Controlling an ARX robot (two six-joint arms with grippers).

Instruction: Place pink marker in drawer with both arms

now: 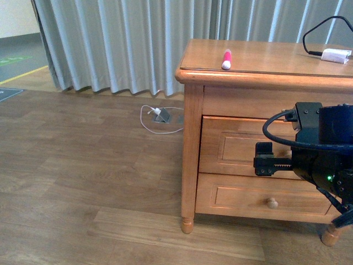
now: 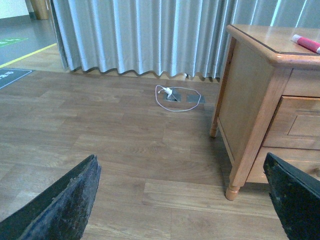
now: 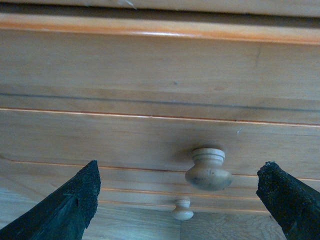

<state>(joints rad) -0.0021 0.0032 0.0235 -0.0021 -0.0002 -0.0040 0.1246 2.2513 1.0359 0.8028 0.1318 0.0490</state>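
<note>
The pink marker [image 1: 226,59] [image 2: 306,43] lies on top of the wooden cabinet, near its front left corner. The upper drawer [image 1: 234,146] [image 3: 150,140] is closed. In the right wrist view my right gripper [image 3: 180,175] is open, facing the drawer front. The drawer's round knob [image 3: 208,169] sits between its fingers, nearer one finger and touching neither. In the front view the black right arm [image 1: 317,157] covers the drawer's right half. My left gripper [image 2: 181,162] is open over the floor, left of the cabinet, with nothing between its fingers.
A white charger plug [image 1: 335,55] with a black cable lies at the back right of the cabinet top. The lower drawer [image 1: 259,196] is closed below. A white cable and floor socket [image 1: 162,116] lie near the grey curtain [image 1: 121,44]. A cabinet leg [image 2: 232,191] stands near my left gripper.
</note>
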